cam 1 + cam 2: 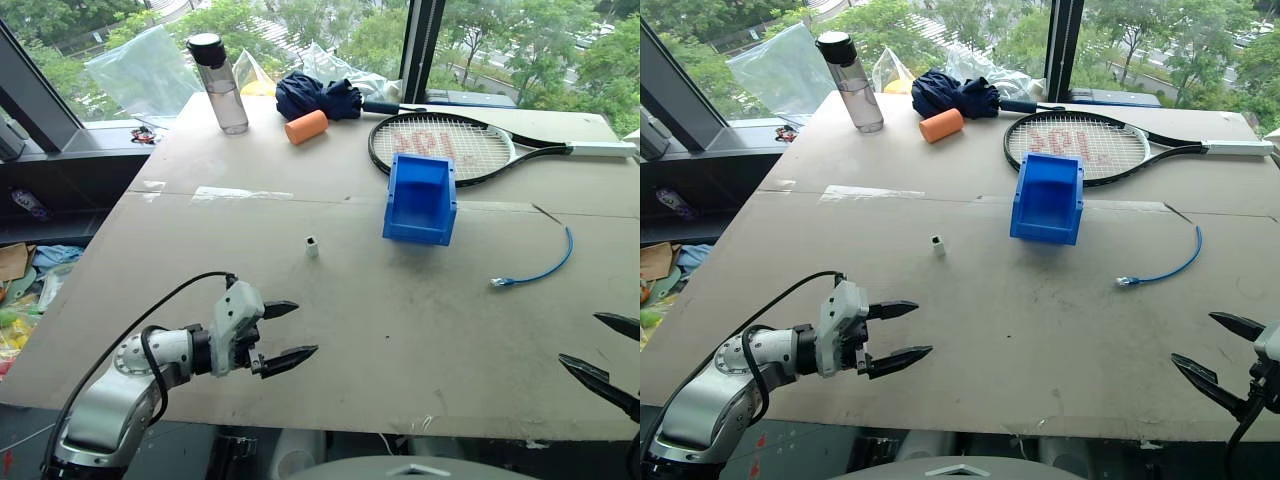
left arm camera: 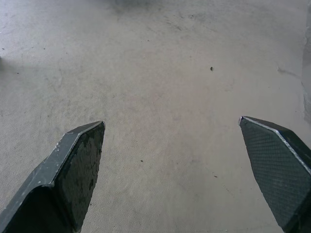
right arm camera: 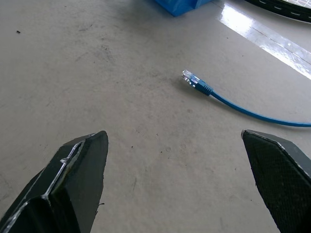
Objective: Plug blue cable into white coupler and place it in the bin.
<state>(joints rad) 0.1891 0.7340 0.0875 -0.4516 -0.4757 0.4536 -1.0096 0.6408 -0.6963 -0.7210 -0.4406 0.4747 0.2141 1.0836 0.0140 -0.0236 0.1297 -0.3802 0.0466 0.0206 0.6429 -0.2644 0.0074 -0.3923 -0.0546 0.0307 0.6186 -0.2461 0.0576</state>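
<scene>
Cable (image 3: 233, 102) ahead of right pincer (image 3: 175, 160)

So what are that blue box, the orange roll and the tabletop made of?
The blue box looks like moulded plastic: smooth, slightly glossy walls with crisp edges. The orange roll seems to be foam, judging by its matte, soft-looking surface, though that's a guess. The tabletop looks like matte cardboard or fibreboard, scuffed, with taped seams.

Silver left arm (image 1: 110, 395) with looping black cable (image 1: 150, 305); white wrist housing; black pointed fingers (image 1: 290, 358).
</scene>
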